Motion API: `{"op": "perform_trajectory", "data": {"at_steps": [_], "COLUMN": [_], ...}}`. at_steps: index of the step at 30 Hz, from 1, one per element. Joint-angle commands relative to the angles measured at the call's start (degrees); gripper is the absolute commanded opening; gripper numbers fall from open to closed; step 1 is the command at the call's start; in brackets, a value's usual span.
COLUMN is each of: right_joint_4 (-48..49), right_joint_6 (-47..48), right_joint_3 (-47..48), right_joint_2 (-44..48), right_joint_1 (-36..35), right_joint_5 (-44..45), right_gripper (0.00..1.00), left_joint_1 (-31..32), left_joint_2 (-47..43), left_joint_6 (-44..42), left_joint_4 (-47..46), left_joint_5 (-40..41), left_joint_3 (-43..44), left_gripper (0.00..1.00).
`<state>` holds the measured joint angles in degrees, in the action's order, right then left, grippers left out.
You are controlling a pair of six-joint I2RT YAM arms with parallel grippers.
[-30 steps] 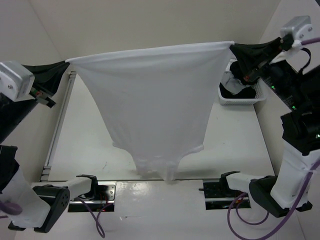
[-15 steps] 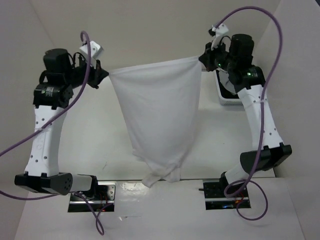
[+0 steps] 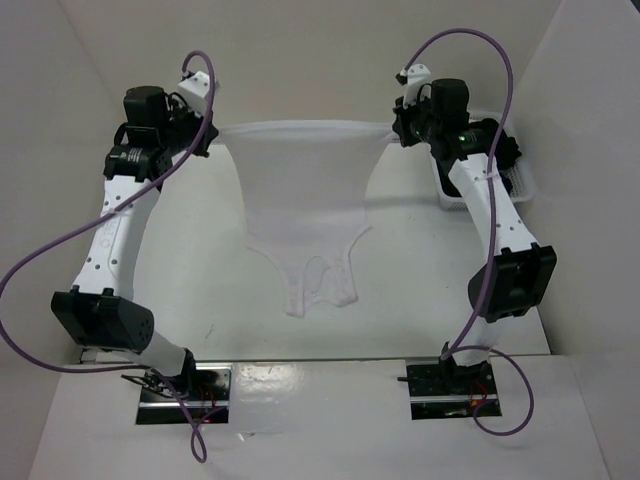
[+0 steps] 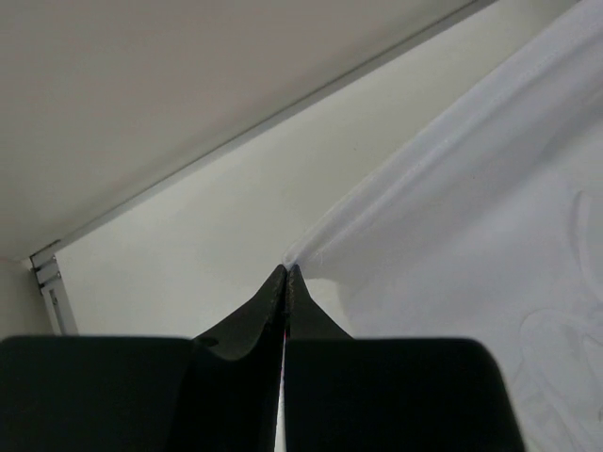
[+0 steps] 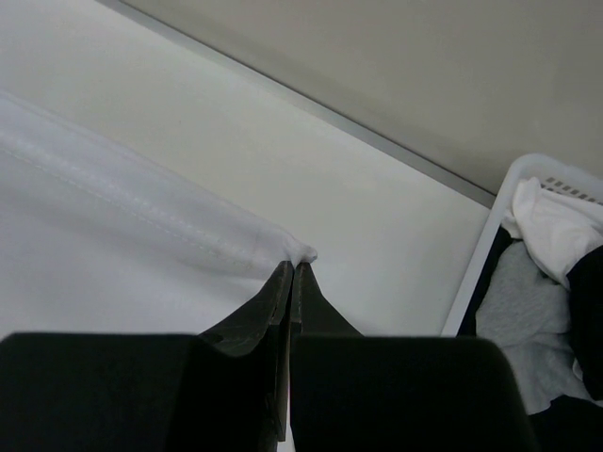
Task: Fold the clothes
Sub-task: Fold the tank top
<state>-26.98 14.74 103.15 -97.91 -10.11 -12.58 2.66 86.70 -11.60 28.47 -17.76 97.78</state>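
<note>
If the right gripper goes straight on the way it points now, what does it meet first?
Past the shirt it pinches, the right gripper would likely meet the back wall; depth is unclear. The basket lies off to the side.

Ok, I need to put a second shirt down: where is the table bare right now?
Bare table lies between the left arm and the shirt, and again between the shirt and the right arm. A strip also runs between the shirt's lower end and the arm bases. The far right is crowded: basket behind the right arm.
</note>
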Motion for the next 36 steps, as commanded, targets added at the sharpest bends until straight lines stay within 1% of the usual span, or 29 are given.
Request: {"op": "perform_trajectory", "data": {"at_steps": [1,4,8,9,12,13,14,16,17,21,30,36], "right_joint_4": [5.8,7.11,5.45,5.45,4.83,4.31,3.61,2.91,2.38,0.27,-5.62,-10.01], "right_joint_6": [1.34,1.34,1.87,2.48,4.94,4.94,5.82,6.44,6.96,8.19,10.21,12.24], "right_joint_3": [1.79,1.79,-0.49,-1.37,-6.63,-8.04,-10.75,-14.36,-15.34,-21.57,-30.28,-35.03], "right_joint_2": [-0.53,-1.06,-1.06,0.07,4.91,6.31,9.11,11.76,12.99,19.49,28.72,31.46], "right_joint_1": [-0.44,-0.44,-0.97,-0.97,-2.2,-2.72,-2.72,-2.72,-2.72,-3.25,-3.25,-3.25], "right_joint_5": [3.52,4.92,4.93,4.41,5.45,5.46,5.46,5.46,5.46,5.46,3.17,1.77], "right_gripper": [0.0,0.0,0.0,0.0,0.0,0.0,0.0,0.0,0.0,0.0,0.0,0.0], "left_joint_1": [-0.37,-0.37,-0.37,-0.37,-0.37,-0.37,-0.37,-0.37,-0.37,-0.37,-0.37,-0.37], "left_joint_2": [1.01,1.55,1.46,0.76,-3.89,-5.21,-7.83,-11.7,-12.77,-18.39,-27.18,-31.49], "left_joint_6": [0.87,0.87,0.87,0.26,-1.14,-1.67,-2.72,-3.87,-5.0,-6.6,-9.85,-11.43], "left_joint_4": [-3.86,-3.86,-4.47,-4.47,-3.95,-3.95,-3.08,-1.23,0.26,3.69,11.69,13.98], "left_joint_5": [2.11,2.72,2.73,2.73,1.59,0.98,0.97,0.97,0.36,0.36,-2.02,-2.54], "left_joint_3": [4.44,5.14,1.72,-0.9,-6.44,-10.03,-11.63,-14.79,-17.94,-24.63,-32.38,-36.95], "left_gripper": [0.0,0.0,0.0,0.0,0.0,0.0,0.0,0.0,0.0,0.0,0.0,0.0]}}
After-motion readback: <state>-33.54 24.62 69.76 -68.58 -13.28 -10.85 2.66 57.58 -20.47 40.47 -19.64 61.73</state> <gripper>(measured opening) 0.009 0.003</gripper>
